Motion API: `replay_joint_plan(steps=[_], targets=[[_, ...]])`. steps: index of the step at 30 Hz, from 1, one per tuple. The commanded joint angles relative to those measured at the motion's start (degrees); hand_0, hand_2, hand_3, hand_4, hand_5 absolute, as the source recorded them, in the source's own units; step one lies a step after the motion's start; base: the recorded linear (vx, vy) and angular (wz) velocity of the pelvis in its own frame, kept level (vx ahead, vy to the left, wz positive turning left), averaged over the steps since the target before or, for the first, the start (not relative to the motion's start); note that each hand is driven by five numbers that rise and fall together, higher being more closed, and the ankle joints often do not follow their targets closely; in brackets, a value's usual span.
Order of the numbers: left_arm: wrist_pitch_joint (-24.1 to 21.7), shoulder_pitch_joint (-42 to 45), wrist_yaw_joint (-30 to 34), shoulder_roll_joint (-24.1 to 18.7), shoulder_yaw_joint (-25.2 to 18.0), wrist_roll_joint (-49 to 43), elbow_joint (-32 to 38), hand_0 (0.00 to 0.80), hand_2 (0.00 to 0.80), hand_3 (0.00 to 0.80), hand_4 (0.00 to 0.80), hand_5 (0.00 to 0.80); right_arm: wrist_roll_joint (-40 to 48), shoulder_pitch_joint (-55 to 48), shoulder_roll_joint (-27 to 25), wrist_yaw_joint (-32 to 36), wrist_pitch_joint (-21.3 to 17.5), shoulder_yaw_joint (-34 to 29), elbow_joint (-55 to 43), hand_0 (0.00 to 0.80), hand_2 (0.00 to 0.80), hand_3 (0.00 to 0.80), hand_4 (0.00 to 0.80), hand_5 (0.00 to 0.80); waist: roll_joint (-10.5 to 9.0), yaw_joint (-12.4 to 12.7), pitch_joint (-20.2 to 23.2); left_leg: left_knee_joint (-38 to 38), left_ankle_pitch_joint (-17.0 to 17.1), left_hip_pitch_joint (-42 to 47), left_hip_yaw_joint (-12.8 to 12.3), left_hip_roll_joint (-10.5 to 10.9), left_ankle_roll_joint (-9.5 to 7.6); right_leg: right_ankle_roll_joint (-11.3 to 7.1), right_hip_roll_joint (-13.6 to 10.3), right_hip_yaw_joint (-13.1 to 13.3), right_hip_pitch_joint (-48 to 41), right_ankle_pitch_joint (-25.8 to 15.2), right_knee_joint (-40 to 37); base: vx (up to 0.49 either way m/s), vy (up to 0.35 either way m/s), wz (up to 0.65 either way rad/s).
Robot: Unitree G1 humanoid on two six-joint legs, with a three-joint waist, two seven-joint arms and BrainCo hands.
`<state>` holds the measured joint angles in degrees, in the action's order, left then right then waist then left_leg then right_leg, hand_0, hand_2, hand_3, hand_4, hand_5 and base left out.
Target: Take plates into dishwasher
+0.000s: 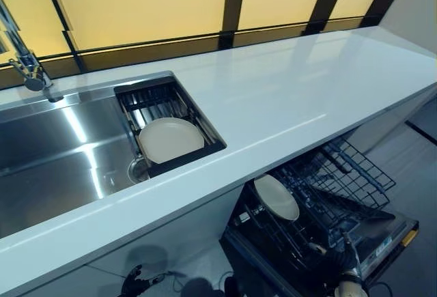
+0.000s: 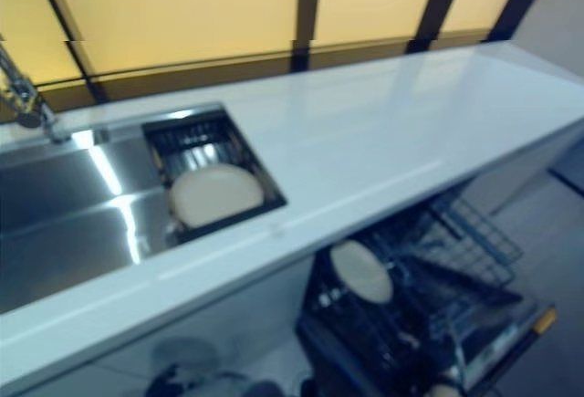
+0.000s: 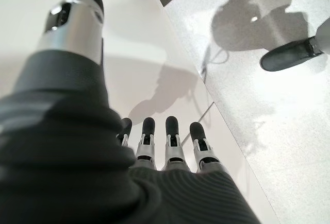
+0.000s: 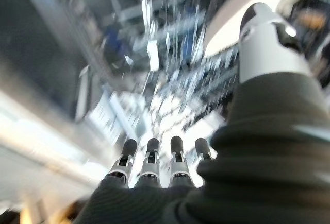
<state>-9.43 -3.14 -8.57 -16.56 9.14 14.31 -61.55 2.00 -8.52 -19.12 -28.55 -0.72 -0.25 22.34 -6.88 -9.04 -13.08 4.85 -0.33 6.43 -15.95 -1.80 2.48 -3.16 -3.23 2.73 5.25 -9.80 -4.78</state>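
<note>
One plate in the sink rack, one plate in the dishwasher rack; both hands empty and low.

A cream plate (image 1: pixel 171 138) is seen lying tilted in the dark drying rack (image 1: pixel 158 99) set in the right end of the steel sink (image 1: pixel 54 160), with the faucet (image 1: pixel 26 65) at the far left. The white countertop (image 1: pixel 307 92) is bordered at the back by yellow panels. Below its front edge, the dishwasher rack (image 1: pixel 341 181) is pulled out, and a second plate (image 1: pixel 276 196) is stood on edge among its wires. The left hand (image 3: pixel 170 141) is shown hanging near the white cabinet front above the floor, fingers straight, nothing held. The right hand (image 4: pixel 160 157) is shown over the dishwasher wires, fingers likewise extended and empty.
</note>
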Motion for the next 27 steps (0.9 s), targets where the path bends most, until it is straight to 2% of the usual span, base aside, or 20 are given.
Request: replay_joint_plan(steps=[1, 2, 9, 15, 18, 23, 27], targets=[[-1.7, -0.9, -0.9, -0.2, -2.4, -0.6, 0.8, 0.0, 0.0, 0.0, 0.0, 0.0, 1.5, 1.4, -1.7, -5.2, -6.6, -5.2, -7.1, 0.0, 0.0, 0.0, 0.0, 0.0, 1.29, -0.9, 0.5, -3.2, -0.8, -4.2, 2.8, -0.1, -4.51, -3.47, -1.1, -1.0, -0.9, 3.2, 5.4, 0.034, 0.013, -0.06], [-1.6, -0.4, -1.0, -0.3, -2.5, -0.6, 1.1, 0.0, 0.0, 0.0, 0.0, 0.0, 1.5, 1.1, -2.1, -6.3, -7.9, -7.3, -8.6, 0.0, 0.0, 0.0, 0.0, 0.0, 1.29, -1.2, 0.6, -3.1, -0.8, -3.9, 2.5, -0.1, -4.54, -3.57, -1.1, -0.9, -1.0, 3.2, 5.3, 0.03, 0.011, -0.04], [-1.4, 0.3, -0.8, -0.4, -2.8, -0.4, 1.5, 0.0, 0.0, 0.0, 0.0, 0.0, -0.6, 1.6, -6.4, -7.5, -9.6, -13.7, -14.6, 0.0, 0.0, 0.0, 0.0, 0.0, 1.55, -1.6, 0.9, -2.8, -1.0, -3.4, 2.0, -0.1, -4.64, -3.75, -1.1, -0.3, -0.8, 3.2, 5.5, 0.016, 0.019, -0.09], [-0.9, 1.0, -0.5, -0.3, -2.1, -1.0, 1.7, 0.0, 0.0, 0.0, 0.0, 0.0, 0.2, 4.3, -13.3, -6.0, -9.1, -18.9, -21.4, 0.0, 0.0, 0.0, 0.0, 0.0, 1.58, -1.1, 1.5, -2.8, -1.2, -3.3, 2.0, 0.0, -4.59, -3.76, -1.4, -0.3, -1.1, 3.3, 5.3, 0.013, 0.008, -0.03], [-0.8, 1.1, 0.0, -0.8, -1.4, -1.4, 1.4, 0.0, 0.0, 0.0, 0.0, 0.0, 2.1, 7.2, -18.4, -5.3, -9.3, -20.6, -24.2, 0.0, 0.0, 0.0, 0.0, 0.0, 1.35, -0.3, 1.6, -2.8, -1.3, -3.4, 2.3, 0.0, -4.54, -3.78, -1.5, -0.5, -1.3, 3.3, 5.1, 0.012, -0.002, -0.05], [-0.3, 0.9, 1.0, -1.5, -0.4, -1.9, 1.2, 0.0, 0.0, 0.0, 0.0, 0.0, 3.9, 11.7, -24.8, -3.5, -8.5, -21.2, -26.5, 0.0, 0.0, 0.0, 0.0, 0.0, 0.96, 0.9, 2.0, -3.0, -1.4, -3.5, 2.6, 0.1, -4.28, -3.88, -1.7, -0.9, -1.7, 3.1, 4.6, 0.0, 0.0, 0.0], [-0.5, 0.7, 1.5, -1.9, 0.6, -2.3, 0.3, 0.0, 0.0, 0.0, 0.0, 0.0, 4.4, 16.8, -30.1, -0.1, -7.2, -19.1, -27.7, 0.0, 0.0, 0.0, 0.0, 0.0, 0.43, 1.6, 2.6, -3.2, -1.3, -3.7, 3.1, -0.1, -4.14, -3.92, -1.7, -1.4, -1.9, 2.9, 4.4, 0.022, -0.024, 0.01]])
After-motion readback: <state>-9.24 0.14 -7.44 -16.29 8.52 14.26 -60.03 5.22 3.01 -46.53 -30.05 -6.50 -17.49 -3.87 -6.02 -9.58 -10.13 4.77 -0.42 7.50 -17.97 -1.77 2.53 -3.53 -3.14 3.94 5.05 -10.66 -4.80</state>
